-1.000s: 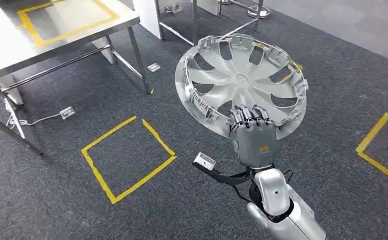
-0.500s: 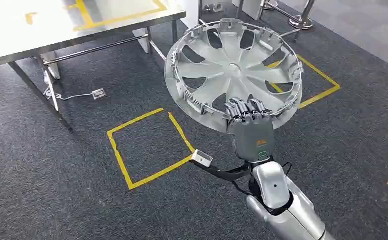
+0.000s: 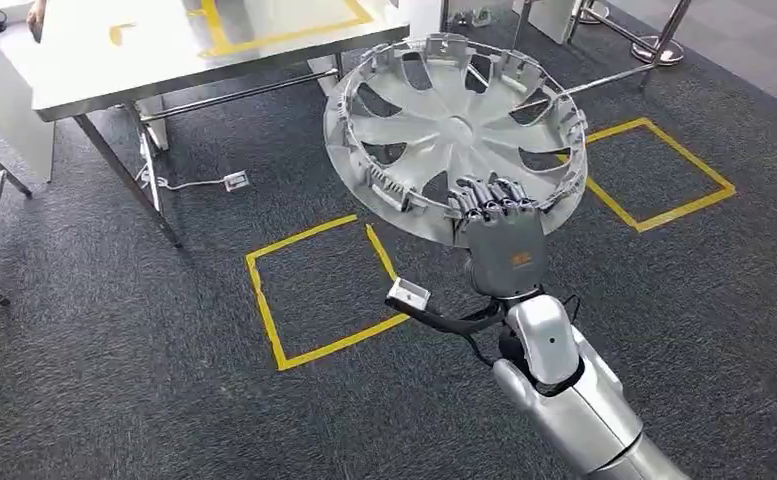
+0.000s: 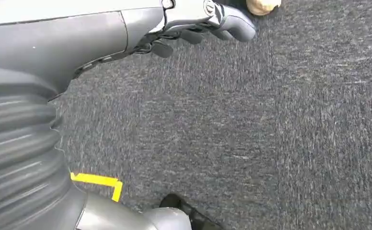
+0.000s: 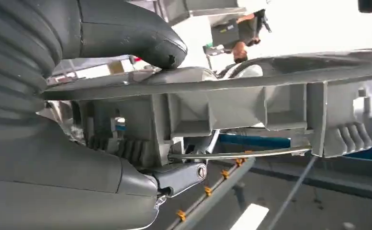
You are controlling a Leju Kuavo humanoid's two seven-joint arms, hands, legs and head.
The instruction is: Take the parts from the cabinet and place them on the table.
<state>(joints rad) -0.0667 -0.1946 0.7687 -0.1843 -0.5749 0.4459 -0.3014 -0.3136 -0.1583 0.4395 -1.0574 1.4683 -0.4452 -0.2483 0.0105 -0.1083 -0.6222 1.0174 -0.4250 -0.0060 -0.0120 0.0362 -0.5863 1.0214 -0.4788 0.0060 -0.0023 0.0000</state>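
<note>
A silver-grey hubcap with spoke cut-outs is held up over the carpet, its hollow clip side facing me and tilted. My right hand grips its near rim from below, fingers hooked over the edge. In the right wrist view the thumb presses on the hubcap rim and a darker finger lies under it. The steel table with a yellow tape outline stands at the upper left, beyond the hubcap. My left hand hangs over the grey carpet with nothing in it.
A yellow tape square marks the carpet below the hubcap, and another lies to the right. A floor socket with its cable sits by the table legs. A white panel stands at the left, and metal stands at the back right.
The whole picture has shifted: the camera has turned, bringing the table and the floor marks to the right. The hubcap stays in my right hand's grip.
</note>
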